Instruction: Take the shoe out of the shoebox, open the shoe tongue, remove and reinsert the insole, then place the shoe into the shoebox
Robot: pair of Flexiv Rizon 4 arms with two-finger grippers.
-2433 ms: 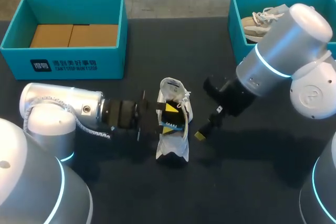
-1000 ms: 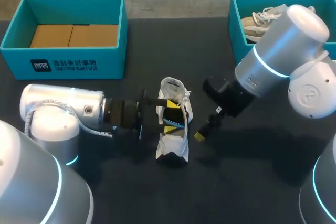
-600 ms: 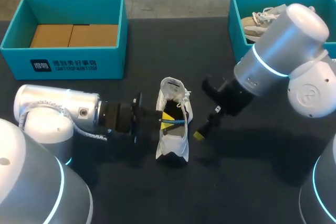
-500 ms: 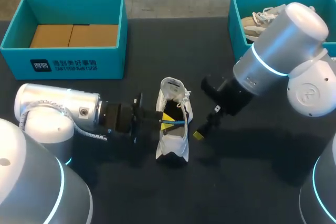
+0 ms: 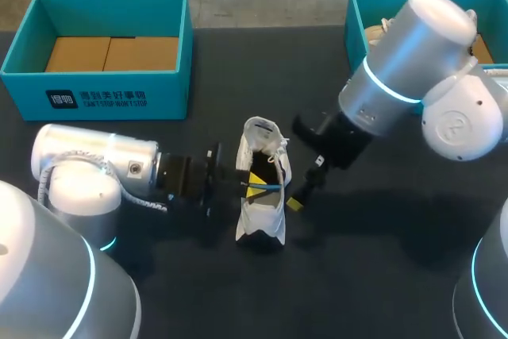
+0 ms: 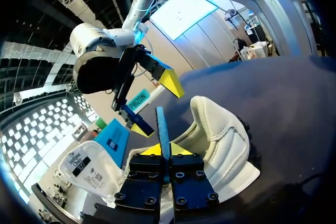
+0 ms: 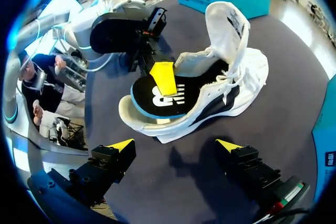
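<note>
A white shoe stands in the middle of the table with its tongue pulled up. My left gripper comes in from the shoe's left side and is shut on the blue-edged black insole, which stands partly lifted out of the shoe's opening. In the left wrist view the insole runs edge-on between the yellow tips of the left gripper, in the shoe's opening. My right gripper hangs open just right of the shoe, holding nothing. In the right wrist view that gripper faces the shoe and the insole.
A teal shoebox with brown cardboard inside stands at the back left. A second teal box at the back right holds another shoe, partly hidden by my right arm. Dark table surface lies in front of the shoe.
My left gripper has gone from part-open to shut on the insole inside the shoe. My right arm has shifted left, closer to the shoe, still open.
</note>
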